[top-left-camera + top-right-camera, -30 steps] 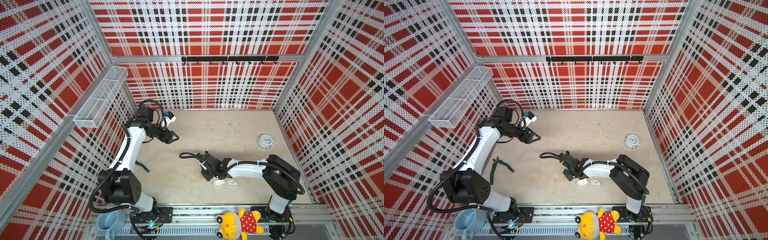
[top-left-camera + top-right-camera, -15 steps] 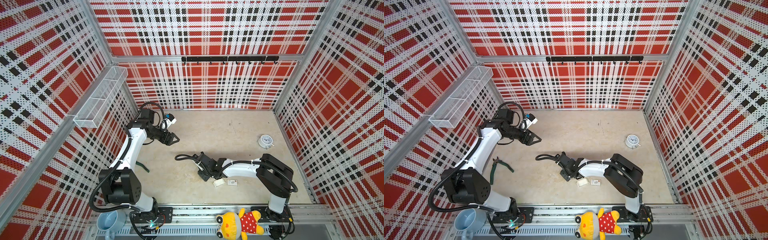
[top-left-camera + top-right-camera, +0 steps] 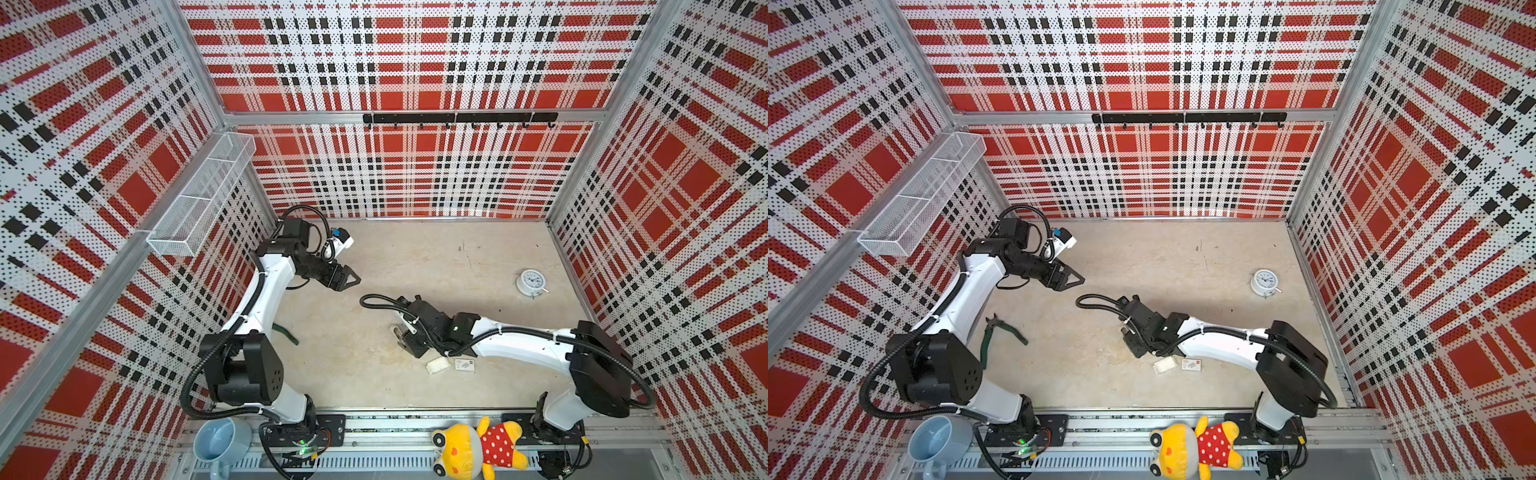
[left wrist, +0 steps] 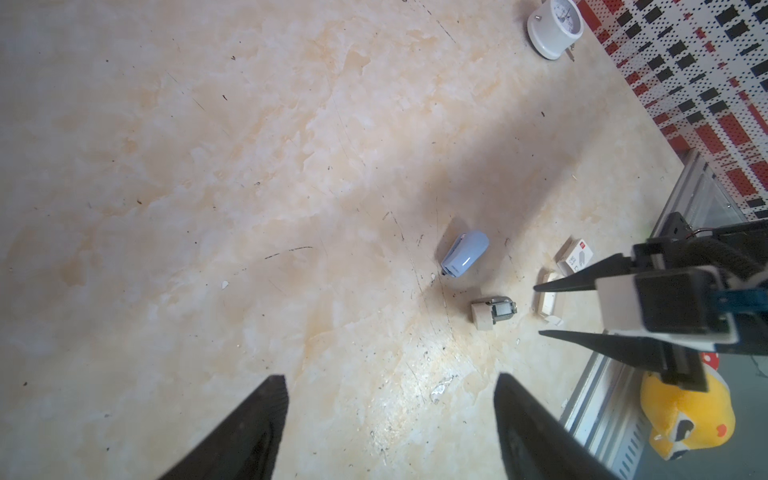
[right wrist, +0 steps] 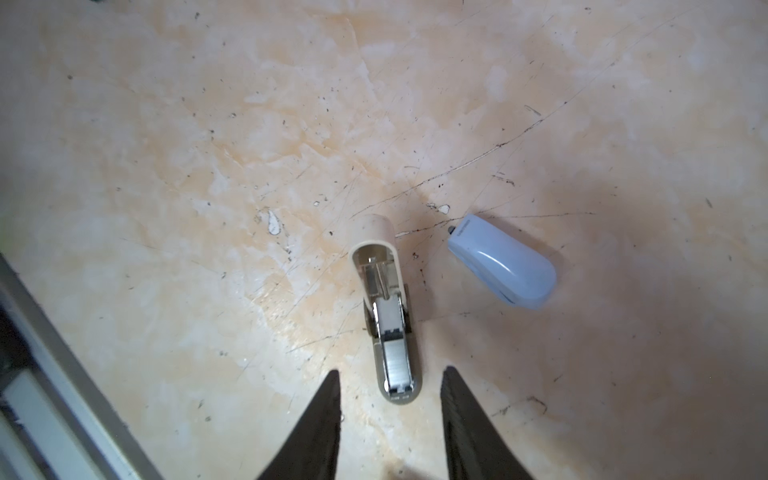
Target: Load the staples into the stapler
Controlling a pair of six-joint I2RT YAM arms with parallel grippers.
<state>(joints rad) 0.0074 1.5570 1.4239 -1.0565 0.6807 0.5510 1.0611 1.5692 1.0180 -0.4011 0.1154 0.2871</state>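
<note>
jaws of the right gripper [image 5: 390, 370] stand apart and clamp nothing. its two black fingers [image 5: 320, 419] flank the near end of a grey-beige stapler [image 5: 372, 232] without touching it. that stapler lies on the table [image 5: 166, 166] with its lid raised, and a silver strip [image 5: 397, 365] shows in the open channel. whether that strip is the staples i cannot tell.

just beside it, apart from it and from the fingers, the light-blue stapler [image 5: 503, 262] lies shut on the table, toward the table's middle. in a top view a white card tray [image 3: 437, 365] and a white sleeve with a red mark [image 3: 465, 365] sit side by side just in front of the right forearm. the tray's contents are too small to make out.

the left gripper [image 4: 388, 376] hangs above the table toward the back left, jaws wide and empty, well apart from both staplers.

farther out are a white alarm clock [image 3: 530, 282] near the right wall and green-handled pliers [image 3: 1000, 332] by the left arm. a yellow plush toy [image 3: 478, 446] and a blue cup [image 3: 216, 440] are at the front rail.
</note>
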